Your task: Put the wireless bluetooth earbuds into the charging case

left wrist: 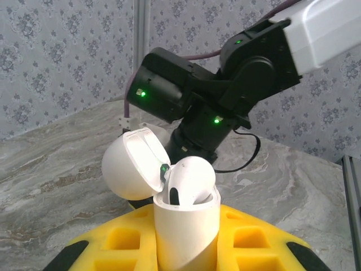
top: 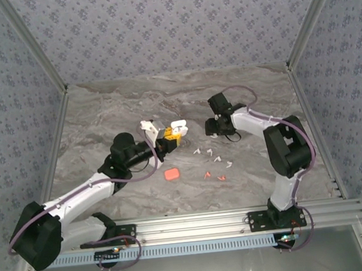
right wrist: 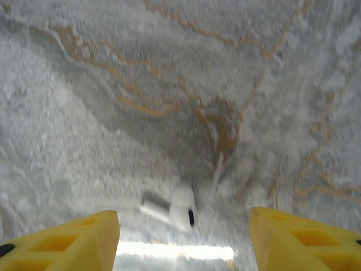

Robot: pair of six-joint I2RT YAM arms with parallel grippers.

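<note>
Two grippers were in play. Your left gripper (left wrist: 189,251) was clamped on the white charging case (left wrist: 183,217). Its lid (left wrist: 132,166) was tipped back, and one seated earbud (left wrist: 189,178) stood proud of the well just above that gripper. Your right gripper (right wrist: 192,240) hung with its fingers (right wrist: 73,243) spread wide over the tabletop (right wrist: 113,84). A loose earbud (right wrist: 175,206) lay on its side between them, just ahead. For a clean pickup, you would likely centre on the bulb, lower until both fingers straddled it, then close gently so it could not squirt free.
</note>
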